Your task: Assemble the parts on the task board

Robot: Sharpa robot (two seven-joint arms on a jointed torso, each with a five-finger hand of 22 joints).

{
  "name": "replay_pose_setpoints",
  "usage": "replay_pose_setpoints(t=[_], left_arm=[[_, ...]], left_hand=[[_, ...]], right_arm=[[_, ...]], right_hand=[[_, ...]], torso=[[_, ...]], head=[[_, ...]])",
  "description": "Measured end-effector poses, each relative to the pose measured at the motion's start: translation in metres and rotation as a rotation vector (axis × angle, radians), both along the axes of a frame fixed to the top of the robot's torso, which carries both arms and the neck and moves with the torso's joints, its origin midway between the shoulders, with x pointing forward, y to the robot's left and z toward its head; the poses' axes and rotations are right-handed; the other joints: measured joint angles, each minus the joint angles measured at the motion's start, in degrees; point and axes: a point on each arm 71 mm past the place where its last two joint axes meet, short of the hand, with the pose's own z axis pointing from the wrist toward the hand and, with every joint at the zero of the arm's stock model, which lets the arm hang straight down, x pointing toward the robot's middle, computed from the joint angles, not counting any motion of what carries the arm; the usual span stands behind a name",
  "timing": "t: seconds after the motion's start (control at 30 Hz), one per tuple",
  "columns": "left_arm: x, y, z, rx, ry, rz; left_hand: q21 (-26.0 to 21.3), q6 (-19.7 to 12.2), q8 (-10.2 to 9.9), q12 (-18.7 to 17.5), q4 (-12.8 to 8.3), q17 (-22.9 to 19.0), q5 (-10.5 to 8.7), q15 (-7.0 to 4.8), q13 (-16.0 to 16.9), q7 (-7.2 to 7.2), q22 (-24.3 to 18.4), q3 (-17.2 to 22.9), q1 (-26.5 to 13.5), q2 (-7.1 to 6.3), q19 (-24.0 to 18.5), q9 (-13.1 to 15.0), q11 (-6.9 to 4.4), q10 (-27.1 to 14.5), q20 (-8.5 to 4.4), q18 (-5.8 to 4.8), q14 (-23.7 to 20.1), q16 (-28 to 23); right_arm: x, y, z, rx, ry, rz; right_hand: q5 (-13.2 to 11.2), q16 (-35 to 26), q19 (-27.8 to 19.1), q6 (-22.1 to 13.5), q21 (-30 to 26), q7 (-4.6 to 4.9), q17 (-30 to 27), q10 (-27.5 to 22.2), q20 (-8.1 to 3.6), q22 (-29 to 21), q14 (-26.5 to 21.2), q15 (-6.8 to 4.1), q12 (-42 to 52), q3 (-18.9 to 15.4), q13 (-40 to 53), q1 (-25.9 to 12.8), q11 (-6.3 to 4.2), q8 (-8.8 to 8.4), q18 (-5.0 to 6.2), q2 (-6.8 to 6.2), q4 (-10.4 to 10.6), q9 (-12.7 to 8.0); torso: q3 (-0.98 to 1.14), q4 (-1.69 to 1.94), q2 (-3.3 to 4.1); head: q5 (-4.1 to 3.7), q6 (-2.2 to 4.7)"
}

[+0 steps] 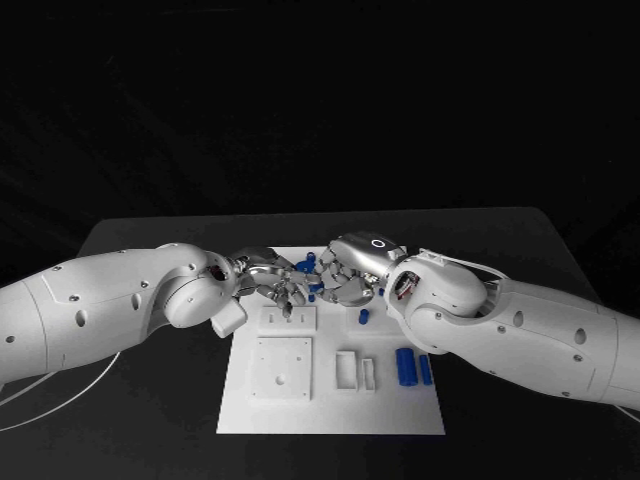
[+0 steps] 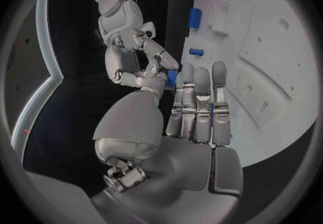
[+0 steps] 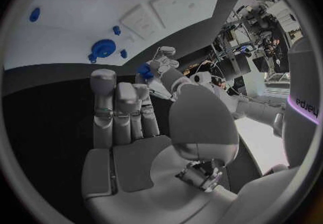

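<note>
My two hands meet above the far end of the white task board (image 1: 335, 410). Between them is a small blue part (image 1: 314, 288). The left hand (image 1: 263, 280) has its fingers at it. The right hand (image 1: 352, 280) has its fingertips on the same blue part (image 3: 145, 70). Which hand bears the weight I cannot tell.
Two blue cylinders (image 1: 404, 366) (image 1: 425, 369) lie at the board's right edge, and a small blue peg (image 1: 363, 316) stands behind them. A blue round part (image 3: 103, 48) sits at the far end. A white square block (image 1: 284, 368) and narrow white blocks (image 1: 349, 368) occupy the near half.
</note>
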Motion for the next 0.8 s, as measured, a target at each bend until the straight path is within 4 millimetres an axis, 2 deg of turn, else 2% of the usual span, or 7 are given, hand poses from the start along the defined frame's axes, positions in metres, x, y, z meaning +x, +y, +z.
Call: replay_pose_setpoints(t=[0.73,0.8], left_arm=[[-0.0010,-0.0017,-0.0008,0.020,0.003,-0.029],[-0.0010,-0.0018,-0.0008,0.021,0.004,-0.030]], left_hand=[[0.0,0.6,-1.4,0.0,0.1,0.0,-1.00,0.20,-0.1,0.21,0.0,-0.4,0.2,0.22,-0.2,-0.8,0.00,0.0,0.21,0.00,-0.2,0.0],[0.0,0.8,-1.4,0.0,0.1,0.0,-1.00,0.20,-0.2,0.00,0.0,-0.4,0.7,0.70,-0.4,-0.8,0.00,0.0,0.00,0.00,-0.2,0.0]], right_arm=[[-0.0007,0.0021,-0.0011,0.001,0.004,0.005],[-0.0008,0.0022,-0.0011,0.001,0.004,0.005]], right_hand=[[0.4,0.0,0.0,0.1,0.0,0.03,0.1,0.0,0.00,0.0,0.0,0.00,0.0,0.0,0.0,0.1,0.00,0.14,0.00,-0.16,0.0,0.0],[0.4,0.0,0.0,0.1,0.0,0.02,0.1,0.0,0.00,0.0,0.0,0.00,0.0,0.0,0.1,0.1,0.00,0.14,0.00,-0.16,0.0,0.0]], torso=[[-0.01,0.00,-0.01],[-0.01,0.00,-0.01]], head=[[-0.07,-0.26],[-0.08,-0.28]])
